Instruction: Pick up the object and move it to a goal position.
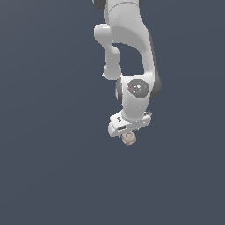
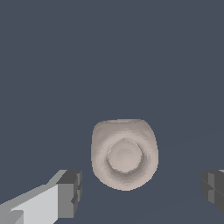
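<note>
The object [image 2: 124, 154] is a small beige-pink roundish lump with a ringed, ridged top. It lies on the dark grey floor. In the exterior view the object [image 1: 128, 139] peeks out just under the white hand of the arm. My gripper [image 2: 141, 192] is open, and its dark fingertips [image 2: 70, 192] stand wide apart on either side of the lump, clear of it. Nothing is held between them. In the exterior view the gripper [image 1: 126, 134] is mostly hidden by the wrist, directly above the object.
The white arm [image 1: 132, 57] reaches down from the top of the exterior view. Around it lies only the plain dark grey floor [image 1: 52, 167].
</note>
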Tool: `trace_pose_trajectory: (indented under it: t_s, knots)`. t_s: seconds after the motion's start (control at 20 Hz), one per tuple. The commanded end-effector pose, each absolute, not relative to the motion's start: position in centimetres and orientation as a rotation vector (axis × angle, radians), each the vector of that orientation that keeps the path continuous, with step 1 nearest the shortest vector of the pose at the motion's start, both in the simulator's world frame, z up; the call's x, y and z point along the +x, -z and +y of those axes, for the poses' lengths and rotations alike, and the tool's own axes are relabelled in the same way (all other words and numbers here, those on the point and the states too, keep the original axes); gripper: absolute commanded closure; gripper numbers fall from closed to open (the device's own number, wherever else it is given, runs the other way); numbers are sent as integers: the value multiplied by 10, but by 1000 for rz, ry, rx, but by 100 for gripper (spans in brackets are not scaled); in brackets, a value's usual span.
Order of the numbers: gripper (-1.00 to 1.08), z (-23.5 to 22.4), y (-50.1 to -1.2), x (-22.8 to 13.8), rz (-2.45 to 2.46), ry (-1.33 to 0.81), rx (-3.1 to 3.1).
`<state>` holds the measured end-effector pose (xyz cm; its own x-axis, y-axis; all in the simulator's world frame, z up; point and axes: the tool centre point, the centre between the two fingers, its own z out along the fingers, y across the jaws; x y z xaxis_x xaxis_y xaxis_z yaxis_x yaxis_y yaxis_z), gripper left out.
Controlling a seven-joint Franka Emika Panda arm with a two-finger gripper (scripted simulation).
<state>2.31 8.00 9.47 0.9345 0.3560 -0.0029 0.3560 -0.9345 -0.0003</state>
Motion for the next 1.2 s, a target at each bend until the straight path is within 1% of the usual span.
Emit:
trace_pose_trajectory:
  t_s: [0.0,0.3,0.75,1.0,1.05,1.15]
  knots:
    - [-92,85,-90,25,607,0,3082]
    - [-92,85,-87,24,605,2,3083]
    - [-92,86,-46,24,614,0,3081]
    - [-92,86,-39,25,615,0,3081]
    - [108,86,-39,25,615,0,3081]
    - [108,86,-39,25,615,0,3081]
